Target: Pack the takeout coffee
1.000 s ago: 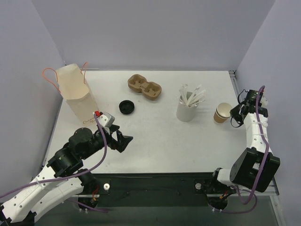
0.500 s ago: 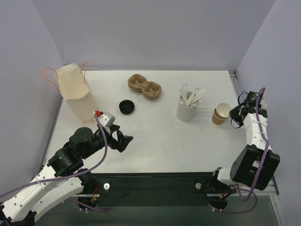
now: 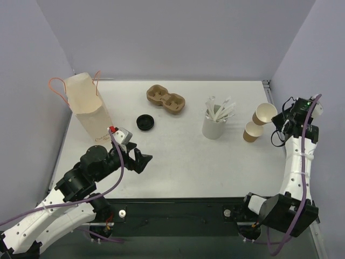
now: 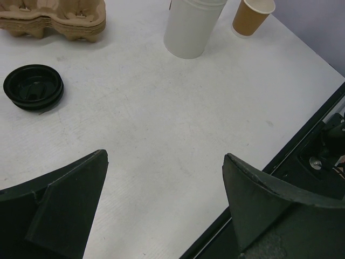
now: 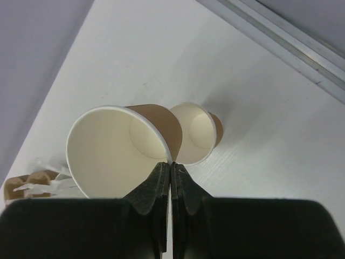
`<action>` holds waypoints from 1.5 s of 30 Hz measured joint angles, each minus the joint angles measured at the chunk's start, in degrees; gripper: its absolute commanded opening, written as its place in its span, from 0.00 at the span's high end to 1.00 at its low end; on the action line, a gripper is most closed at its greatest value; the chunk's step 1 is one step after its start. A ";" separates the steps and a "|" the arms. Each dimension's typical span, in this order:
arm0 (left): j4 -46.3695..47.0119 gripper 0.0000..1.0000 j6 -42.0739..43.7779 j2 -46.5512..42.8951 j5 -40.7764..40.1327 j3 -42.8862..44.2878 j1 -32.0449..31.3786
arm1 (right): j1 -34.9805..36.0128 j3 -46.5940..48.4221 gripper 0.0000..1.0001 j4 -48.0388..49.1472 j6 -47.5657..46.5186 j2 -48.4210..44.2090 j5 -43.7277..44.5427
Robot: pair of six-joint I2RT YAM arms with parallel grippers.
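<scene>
My right gripper is shut on the rim of a kraft-brown takeout coffee cup, holding it tilted above the table's right side. In the right wrist view the gripper pinches the wall of that cup, whose white inside faces the camera. A second cup of the same kind stands upright on the table just below it, also showing in the right wrist view and the left wrist view. My left gripper hangs open over the near left of the table, nothing between its fingers.
A white cup of white sticks stands left of the brown cups. The brown two-hole carrier lies at the back middle, a black lid near it. A paper bag with red handles stands at the back left.
My right gripper has risen and swung back to the right with one brown cup, pulling it off a second cup that stays on the table. The left arm has barely moved.
</scene>
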 measured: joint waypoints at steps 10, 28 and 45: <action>-0.35 0.03 0.00 -0.59 -4.46 0.00 -0.04 | 9.33 7.30 1.00 -8.44 -0.94 -13.03 -1.55; -2.01 0.03 0.04 -0.94 -8.92 0.00 -0.28 | 71.21 -4.15 1.00 -10.93 8.33 -5.25 15.85; -2.14 0.02 0.07 -2.12 -10.49 0.00 -0.94 | 77.81 -3.80 0.96 0.15 13.55 16.28 20.13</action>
